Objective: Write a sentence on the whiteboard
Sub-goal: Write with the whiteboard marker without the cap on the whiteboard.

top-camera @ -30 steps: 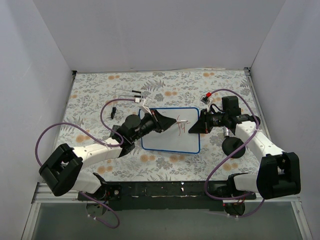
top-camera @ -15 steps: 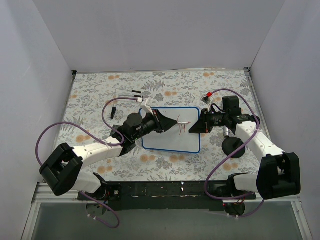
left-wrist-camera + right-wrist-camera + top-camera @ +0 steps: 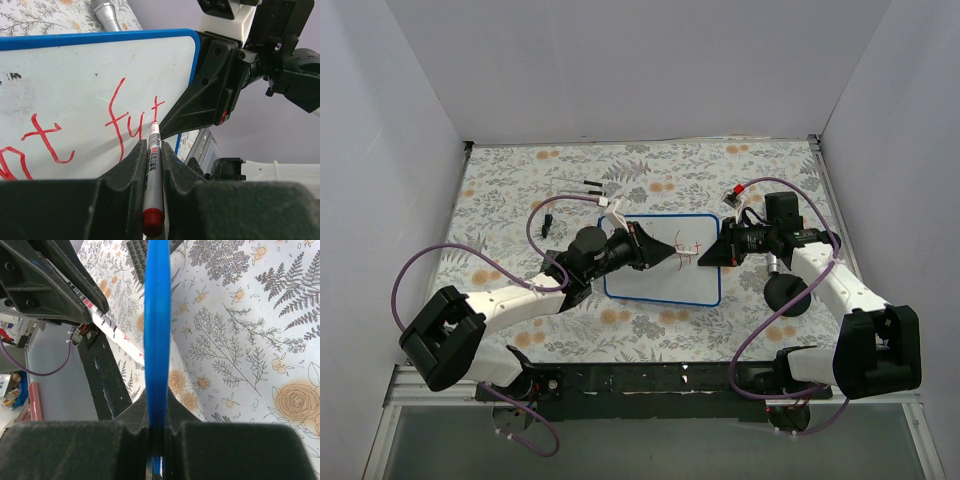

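Your table (image 3: 520, 200) is covered by a cloth printed with grey ferns and orange flowers, and plain white walls (image 3: 640, 70) close it in on three sides. Near the far edge lie a few small black parts (image 3: 592, 185). A silver cylinder (image 3: 107, 12) lies on the cloth just beyond the board's edge.

The whiteboard (image 3: 655, 285) is in the middle of the table, between your two arms. Your right gripper (image 3: 157, 407) is clamped on its blue right rim, which runs edge-on up the right wrist view. Your left gripper (image 3: 152, 147) is closed on a red-ended marker (image 3: 154, 175), whose tip touches the board at the last letter. The sentence (image 3: 122, 125) shows in red as "fut", with parts of other letters to its left.
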